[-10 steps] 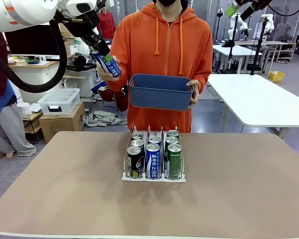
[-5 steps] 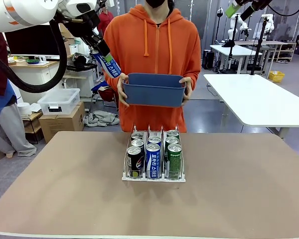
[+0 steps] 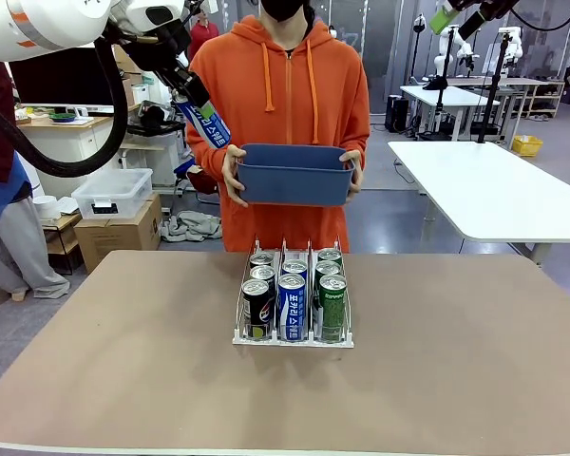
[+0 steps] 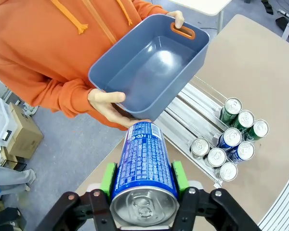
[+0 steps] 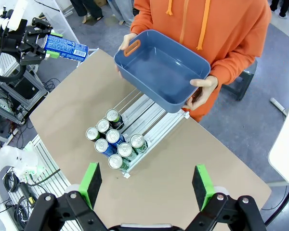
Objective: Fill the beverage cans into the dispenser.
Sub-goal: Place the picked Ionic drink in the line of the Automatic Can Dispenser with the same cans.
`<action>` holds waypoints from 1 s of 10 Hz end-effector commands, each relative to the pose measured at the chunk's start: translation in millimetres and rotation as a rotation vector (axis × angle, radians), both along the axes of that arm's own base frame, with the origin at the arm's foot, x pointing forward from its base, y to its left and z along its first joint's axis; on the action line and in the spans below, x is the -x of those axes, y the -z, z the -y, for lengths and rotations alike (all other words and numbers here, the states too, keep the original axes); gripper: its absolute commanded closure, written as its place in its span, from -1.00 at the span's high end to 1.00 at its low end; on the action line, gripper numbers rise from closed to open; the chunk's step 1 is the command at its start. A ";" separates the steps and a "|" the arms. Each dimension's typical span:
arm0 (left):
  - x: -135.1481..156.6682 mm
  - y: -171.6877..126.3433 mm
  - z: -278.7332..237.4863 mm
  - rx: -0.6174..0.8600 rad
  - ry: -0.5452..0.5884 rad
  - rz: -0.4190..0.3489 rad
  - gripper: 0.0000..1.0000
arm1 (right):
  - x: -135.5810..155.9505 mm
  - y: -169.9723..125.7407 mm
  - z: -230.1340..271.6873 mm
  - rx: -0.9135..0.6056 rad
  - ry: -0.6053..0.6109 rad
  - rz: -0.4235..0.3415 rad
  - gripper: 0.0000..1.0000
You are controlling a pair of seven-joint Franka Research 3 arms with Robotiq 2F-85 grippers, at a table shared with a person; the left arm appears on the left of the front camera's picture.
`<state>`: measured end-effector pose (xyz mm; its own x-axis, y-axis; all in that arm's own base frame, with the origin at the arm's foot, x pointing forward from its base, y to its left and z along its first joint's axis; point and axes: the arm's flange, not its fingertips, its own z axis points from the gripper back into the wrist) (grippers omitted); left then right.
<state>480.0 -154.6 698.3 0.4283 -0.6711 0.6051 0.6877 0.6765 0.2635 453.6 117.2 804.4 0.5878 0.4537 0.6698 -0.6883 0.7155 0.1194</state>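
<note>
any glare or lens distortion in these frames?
Left wrist view: a soft glare patch on the blue tub's floor, and the held can looms large. Right wrist view: wide-angle bending at the edges. Front view: even light, soft shadow beside the dispenser.

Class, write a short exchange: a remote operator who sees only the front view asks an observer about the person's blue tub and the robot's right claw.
Operator: Is anything left in the tub?
Observer: No. The left wrist view looks into the blue tub, and it is empty.
Operator: Is the right claw free?
Observer: Yes. In its wrist view the right claw is open, holding nothing, high above the dispenser.
</note>
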 end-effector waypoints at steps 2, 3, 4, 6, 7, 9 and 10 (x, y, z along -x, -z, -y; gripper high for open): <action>1.1 -1.7 -1.8 0.000 0.001 0.011 -0.65 | 0.9 0.0 1.0 0.001 -0.002 -0.002 1.00; 1.1 -1.7 -1.8 0.000 0.001 0.011 -0.65 | 0.9 0.0 1.0 0.001 -0.002 -0.002 1.00; 1.1 -1.7 -1.8 0.000 0.001 0.011 -0.65 | 0.9 0.0 1.0 0.001 -0.002 -0.002 1.00; 1.1 -1.7 -1.8 0.000 0.001 0.011 -0.65 | 0.9 0.0 1.0 0.001 -0.002 -0.002 1.00; 1.1 -1.7 -1.8 0.000 0.001 0.011 -0.65 | 0.9 0.0 1.0 0.001 -0.002 -0.002 1.00; 0.0 0.0 0.0 0.000 0.000 0.000 0.15 | 0.9 0.0 1.0 0.001 -0.002 -0.002 1.00; 5.6 -0.9 5.2 -0.028 -0.061 -0.032 0.15 | 0.9 0.0 1.0 0.001 -0.002 -0.002 1.00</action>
<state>479.6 -156.0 695.9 0.4448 -0.6706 0.5936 0.6841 0.6822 0.2581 453.6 117.2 804.4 0.5878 0.4537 0.6698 -0.6883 0.7155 0.1194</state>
